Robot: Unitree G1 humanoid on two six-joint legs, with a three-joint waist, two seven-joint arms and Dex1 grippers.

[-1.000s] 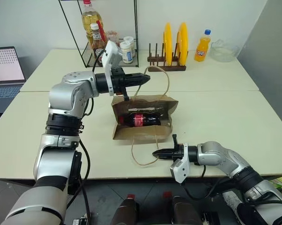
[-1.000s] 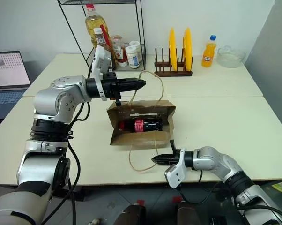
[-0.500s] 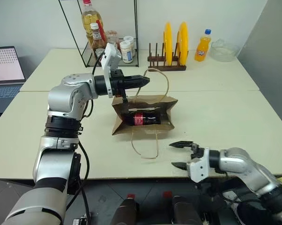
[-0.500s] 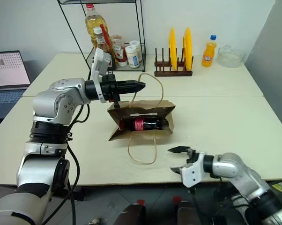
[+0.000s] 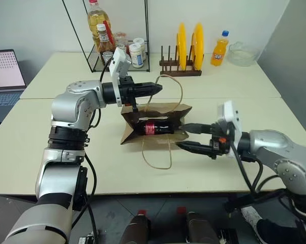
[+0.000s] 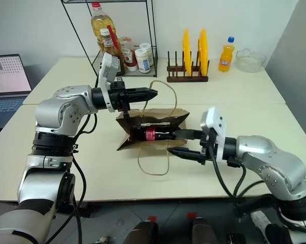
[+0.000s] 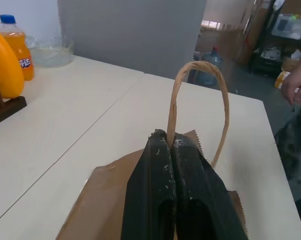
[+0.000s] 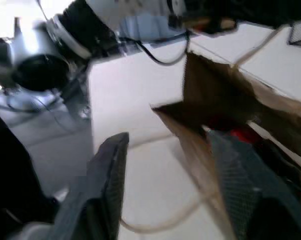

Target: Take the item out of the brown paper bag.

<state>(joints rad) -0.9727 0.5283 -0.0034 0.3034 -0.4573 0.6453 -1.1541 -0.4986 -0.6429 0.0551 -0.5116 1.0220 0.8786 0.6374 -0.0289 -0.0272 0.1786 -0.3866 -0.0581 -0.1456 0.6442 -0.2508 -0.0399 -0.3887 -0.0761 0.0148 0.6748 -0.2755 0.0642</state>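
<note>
The brown paper bag stands upright in the middle of the table, mouth up. Inside lies the item, a cola bottle with a red label. My left gripper hovers above the bag, shut on the upper handle, holding the mouth open. My right gripper is level at the bag's mouth, open, one finger above the other, nothing between them. In the right wrist view its fingers frame the bag and the bottle's red cap.
The bag's lower handle lies loose on the table in front. At the back stand a wire rack with bottles, a rack of yellow plates, an orange soda bottle and a glass bowl. A laptop sits far left.
My right gripper let go of the lower handle, opened, rose from the table's front edge and rolled over to the bag's mouth. The left gripper and bag stayed put.
</note>
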